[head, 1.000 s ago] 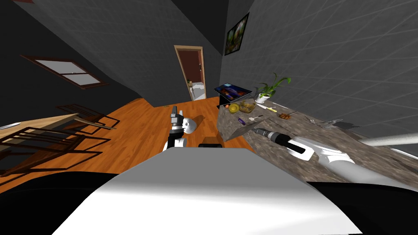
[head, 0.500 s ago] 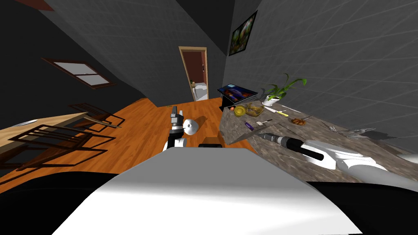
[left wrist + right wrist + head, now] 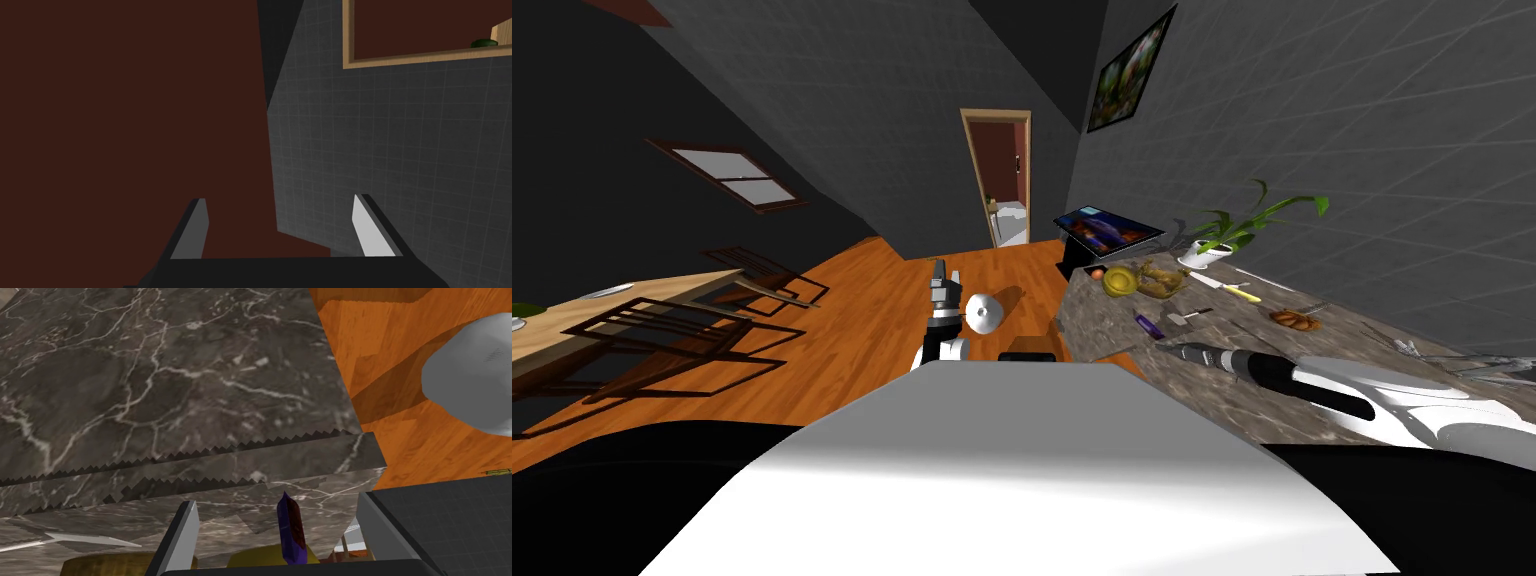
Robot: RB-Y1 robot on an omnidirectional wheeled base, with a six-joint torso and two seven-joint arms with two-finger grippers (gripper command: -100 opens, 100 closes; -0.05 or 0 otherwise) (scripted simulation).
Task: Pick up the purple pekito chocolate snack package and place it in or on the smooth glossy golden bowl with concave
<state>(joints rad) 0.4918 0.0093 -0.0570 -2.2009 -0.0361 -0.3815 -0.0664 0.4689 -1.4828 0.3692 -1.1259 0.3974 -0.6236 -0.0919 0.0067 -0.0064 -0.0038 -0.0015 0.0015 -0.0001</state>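
On the dark marbled table (image 3: 1212, 385), the purple snack package (image 3: 1148, 325) lies near my right pincer (image 3: 1164, 347), straight ahead of it, its fingers spread and empty, the golden bowl (image 3: 1117, 282) farther along, my left pincer (image 3: 277, 200) likewise open.

In the right wrist view, the right claw's (image 3: 276, 498) dark body hides the package's (image 3: 291, 528) lower end and most of a yellow rim, possibly the bowl (image 3: 250, 558). In the head view, a brown lump (image 3: 1295, 320) on the tabletop (image 3: 1212, 385) is too small to name.
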